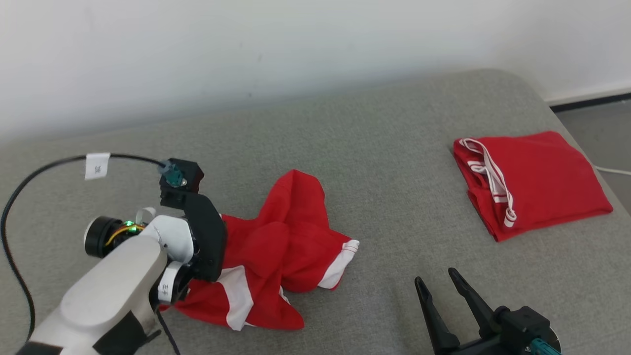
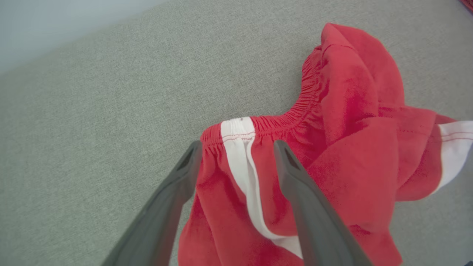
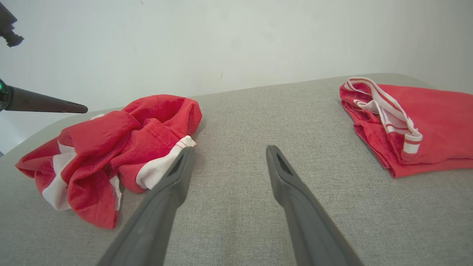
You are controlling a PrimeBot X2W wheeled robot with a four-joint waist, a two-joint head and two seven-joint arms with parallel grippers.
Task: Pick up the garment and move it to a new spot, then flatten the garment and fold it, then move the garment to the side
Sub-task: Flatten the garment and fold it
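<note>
A crumpled red garment (image 1: 286, 241) with white stripes lies in a heap on the grey cushion (image 1: 374, 148), left of centre. My left gripper (image 2: 238, 146) hovers just over its elastic waistband, jaws open and straddling a white stripe (image 2: 240, 155) without holding any cloth. In the head view the left wrist (image 1: 197, 231) covers the heap's left part. My right gripper (image 1: 436, 277) stands open and empty above bare cushion, to the right of the garment (image 3: 111, 147). In the right wrist view one left-gripper finger (image 3: 44, 105) pokes in above the heap.
A second red garment (image 1: 532, 182), folded flat with white trim, lies near the cushion's right edge. A black cable (image 1: 29, 182) loops at the far left. A pale wall runs behind, and floor (image 1: 601, 123) shows past the right corner.
</note>
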